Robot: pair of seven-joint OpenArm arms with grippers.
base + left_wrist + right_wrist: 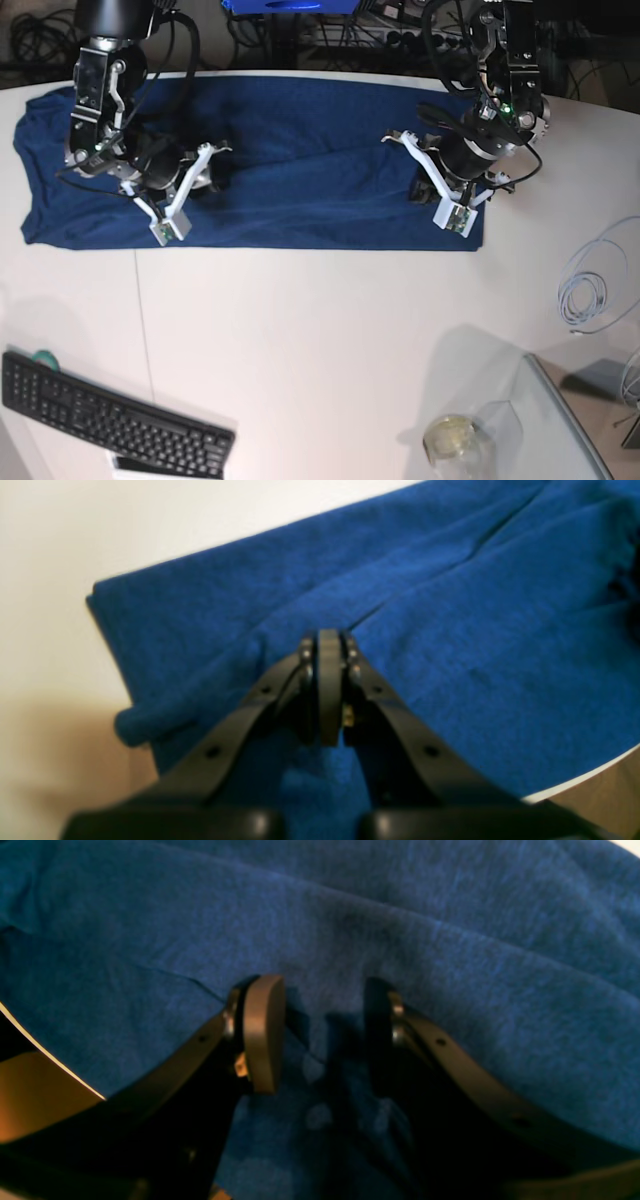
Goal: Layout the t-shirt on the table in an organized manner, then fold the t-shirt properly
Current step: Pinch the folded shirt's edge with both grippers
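Navy cloth: the t-shirt [270, 160] lies spread in a long band across the far part of the white bench [320, 330], folded lengthwise, with soft creases running along it.
Left gripper [329, 680]: pressed down on the shirt near its end by the bench's edge; its fingers [328, 690] are clenched flat together, and whether any cloth is pinched between them cannot be told.
Right gripper [320, 1035]: poised low over the other end of the shirt, its fingers [262, 1032] parted with bare fabric showing in the gap, nothing grasped.
Base view: the left gripper [445, 195] sits at the shirt's near hem on the right of the picture, the right gripper [185, 195] at the near hem on the left.
Foreground: a black keyboard [110, 415] rests at the bench's near left corner, well apart from the shirt.
Right edge: a coiled pale cable [590, 290] lies beside the bench's curve.
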